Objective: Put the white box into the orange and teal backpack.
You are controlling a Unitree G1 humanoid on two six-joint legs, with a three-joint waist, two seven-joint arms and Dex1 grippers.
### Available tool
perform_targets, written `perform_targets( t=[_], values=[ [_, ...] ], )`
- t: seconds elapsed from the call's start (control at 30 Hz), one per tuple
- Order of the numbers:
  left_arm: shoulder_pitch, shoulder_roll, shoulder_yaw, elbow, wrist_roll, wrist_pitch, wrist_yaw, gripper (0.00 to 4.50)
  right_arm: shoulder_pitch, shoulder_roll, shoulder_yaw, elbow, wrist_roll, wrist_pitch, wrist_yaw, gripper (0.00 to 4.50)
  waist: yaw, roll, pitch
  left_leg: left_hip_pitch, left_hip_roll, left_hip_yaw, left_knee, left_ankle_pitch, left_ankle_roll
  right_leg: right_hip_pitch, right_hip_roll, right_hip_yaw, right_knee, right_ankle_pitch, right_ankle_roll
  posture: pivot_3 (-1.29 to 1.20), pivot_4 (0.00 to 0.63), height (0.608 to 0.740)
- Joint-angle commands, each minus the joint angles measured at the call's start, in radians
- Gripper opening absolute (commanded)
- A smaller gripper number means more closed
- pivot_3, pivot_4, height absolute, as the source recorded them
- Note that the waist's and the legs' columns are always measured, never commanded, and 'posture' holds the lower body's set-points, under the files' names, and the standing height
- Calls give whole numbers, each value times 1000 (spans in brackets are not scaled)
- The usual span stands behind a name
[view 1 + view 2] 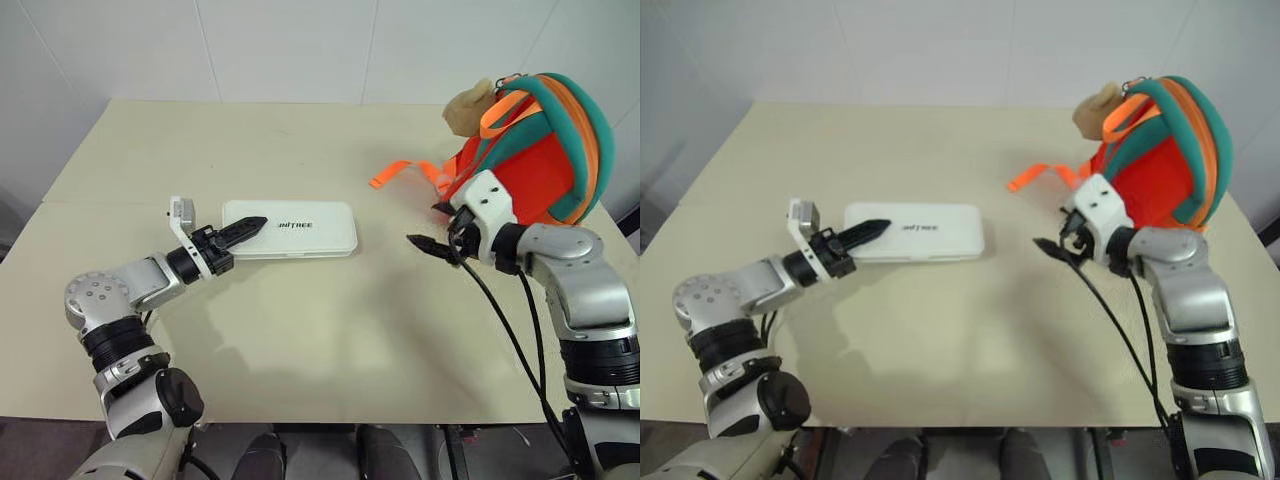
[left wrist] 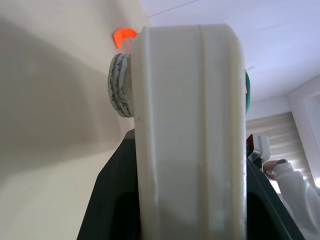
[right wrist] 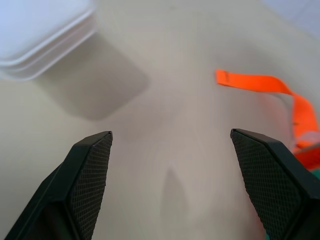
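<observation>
Two grippers at work: the left gripper (image 1: 240,231) is clenched on the near-left end of the white box (image 1: 300,228), which seems lifted just off the table (image 1: 300,340) judging by its shadow in the right wrist view, while the right gripper (image 3: 170,165) hangs spread wide and empty between the box and the backpack (image 1: 540,150). Backpack stands upright at the table's far right, orange strap (image 1: 405,172) trailing toward the box, opening not visible. Best handling, I judge: keep the box level, and let the free gripper find and spread the opening first.
</observation>
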Motion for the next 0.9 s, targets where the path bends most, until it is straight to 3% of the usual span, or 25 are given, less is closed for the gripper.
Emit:
perform_targets(
  t=[0.03,0.2,0.33,0.5,0.9],
  values=[
    [-51,13,60,32,-67,25,40,1293,-15,31,-85,-48,59,57,-75,4500,0,0,0,0,0,0,0,0,0,0,0,0,0,0,0,0,150,740],
    [-72,45,85,78,-125,25,90,1293,-20,99,-208,-71,144,160,-190,4500,0,0,0,0,0,0,-1,0,0,0,0,0,0,0,0,0,150,740],
    [-83,65,93,85,-124,25,110,1293,-20,101,-224,-66,165,190,-235,4500,0,0,0,0,0,0,-1,0,0,-1,0,0,0,0,0,0,150,740],
    [-111,79,121,103,-116,22,123,1293,-51,133,-263,22,146,131,-347,4500,0,0,0,0,0,1,-1,0,0,-1,0,0,0,0,0,0,150,740],
    [-85,43,95,89,-174,25,148,1293,-168,185,-230,343,138,-169,-362,4500,-5,0,0,0,1,3,-4,0,-1,-3,0,1,0,0,0,0,150,740]
  ],
)
